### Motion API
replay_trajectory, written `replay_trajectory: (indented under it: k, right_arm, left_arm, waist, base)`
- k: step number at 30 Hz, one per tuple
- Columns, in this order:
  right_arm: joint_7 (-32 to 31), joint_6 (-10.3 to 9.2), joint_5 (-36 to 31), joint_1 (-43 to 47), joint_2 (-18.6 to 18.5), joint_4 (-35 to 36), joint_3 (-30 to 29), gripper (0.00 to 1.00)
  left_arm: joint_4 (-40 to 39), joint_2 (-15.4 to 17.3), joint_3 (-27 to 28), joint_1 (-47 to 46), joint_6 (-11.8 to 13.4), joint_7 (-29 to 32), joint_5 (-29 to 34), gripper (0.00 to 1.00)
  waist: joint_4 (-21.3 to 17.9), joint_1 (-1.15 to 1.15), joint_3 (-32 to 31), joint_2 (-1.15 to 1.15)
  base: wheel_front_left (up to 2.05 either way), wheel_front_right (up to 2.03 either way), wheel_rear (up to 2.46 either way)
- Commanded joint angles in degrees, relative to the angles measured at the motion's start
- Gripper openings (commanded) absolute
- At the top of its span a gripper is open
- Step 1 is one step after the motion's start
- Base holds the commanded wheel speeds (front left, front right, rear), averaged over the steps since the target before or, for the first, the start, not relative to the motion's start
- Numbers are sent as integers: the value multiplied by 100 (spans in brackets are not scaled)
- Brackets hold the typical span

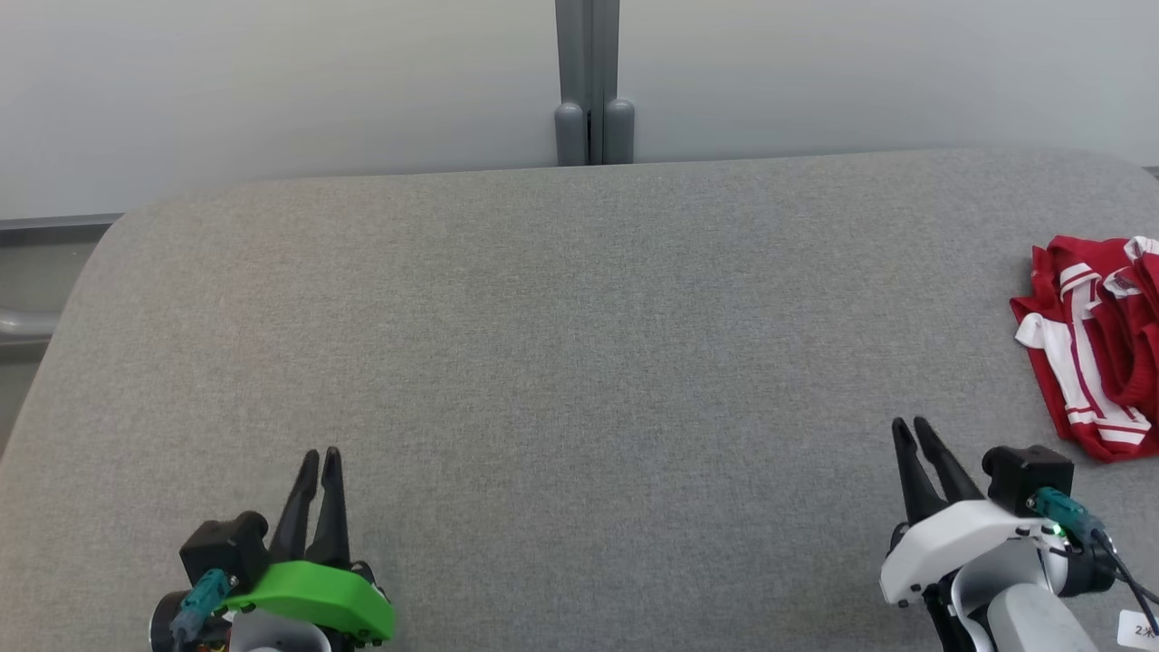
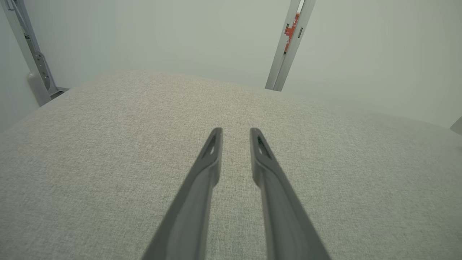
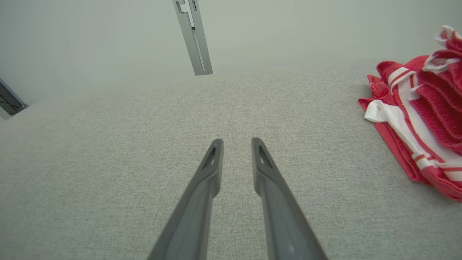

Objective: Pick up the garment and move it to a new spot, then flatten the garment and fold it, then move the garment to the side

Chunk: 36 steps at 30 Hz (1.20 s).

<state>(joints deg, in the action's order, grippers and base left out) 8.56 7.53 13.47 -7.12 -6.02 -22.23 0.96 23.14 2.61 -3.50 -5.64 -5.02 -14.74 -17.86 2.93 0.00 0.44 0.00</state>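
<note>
The garment (image 1: 1096, 349) is a folded red piece with white stripes, lying at the far right edge of the grey padded table (image 1: 561, 308); part of it runs out of the head view. In the right wrist view the garment (image 3: 415, 119) lies up and to the right of my fingers. My right gripper (image 1: 910, 424) (image 3: 237, 141) hovers near the front right, left of and nearer than the garment, fingers a little apart and holding nothing. At the front left, my left gripper (image 1: 321, 455) (image 2: 236, 130) likewise stands slightly open and holds nothing above bare fabric.
A grey upright post (image 1: 593, 86) stands behind the table's far edge against a pale wall. The table's corners are rounded, and its left edge (image 1: 54, 362) drops off beside a rail.
</note>
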Motion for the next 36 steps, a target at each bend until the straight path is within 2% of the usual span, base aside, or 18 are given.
replay_trajectory:
  k: [1, 20, 36]
  right_arm:
    - [-3, 0, 8, 34, 13, -42, 1, 0]
    - [-374, -1, 1894, 47, 87, 160, -191, 0]
    - [-620, -2, 3217, 54, 135, 318, -312, 0]
  left_arm:
    - [42, -2, -5, 19, 0, 7, -6, 0]
    - [-178, 6, 244, -5, -62, 517, -1793, 0]
    - [-349, 14, 411, -26, -105, 869, -3039, 0]
  waist:
    - [0, 0, 0, 0]
    - [-44, 0, -4, 0]
    - [-80, 0, -7, 0]
  base:
    - [0, 0, 0]
    - [0, 0, 0]
    - [0, 0, 0]
